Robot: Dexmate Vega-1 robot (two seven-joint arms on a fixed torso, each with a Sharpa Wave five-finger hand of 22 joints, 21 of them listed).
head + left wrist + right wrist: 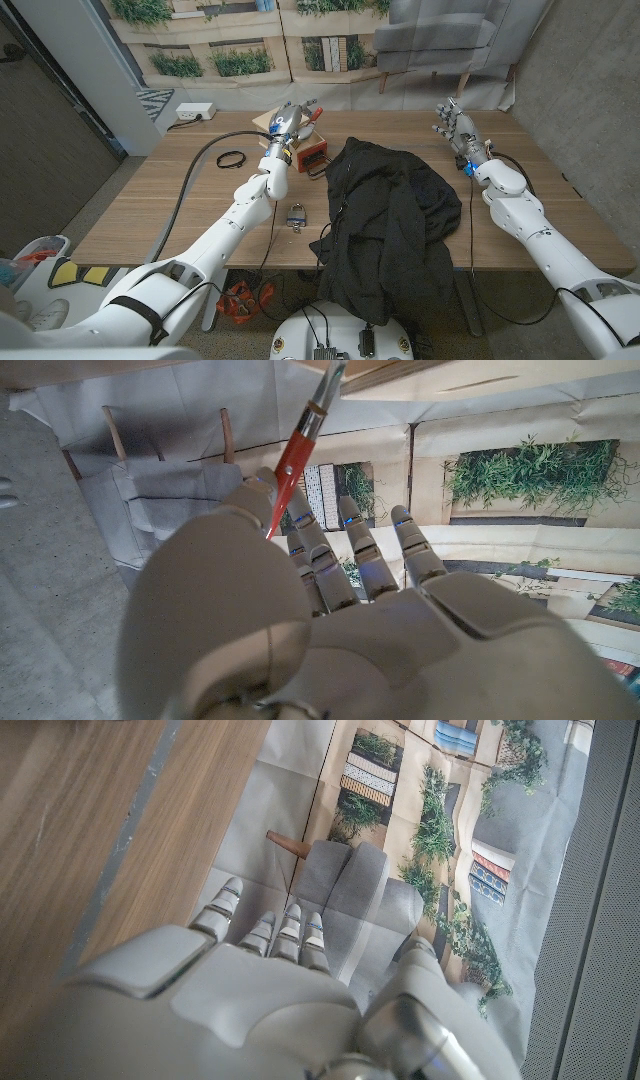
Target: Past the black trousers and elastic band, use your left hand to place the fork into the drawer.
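My left hand [283, 123] is raised over the far middle of the table and pinches a red-handled fork [311, 110]. In the left wrist view the fork [296, 452] runs up from my fingers [350, 550], its metal end pointing away. A small orange-red drawer box [313, 157] sits just below and to the right of that hand, against the black trousers [390, 220] heaped across the table's middle. A black elastic band [232, 158] lies on the wood to the left of my left arm. My right hand [455, 125] hovers at the far right, fingers apart, holding nothing.
A padlock [296, 215] lies near the front, left of the trousers. A white power strip [194, 112] sits at the far left edge, with a black cable looping across the table [150, 210]. A grey chair [440, 40] is printed on the cloth behind the table.
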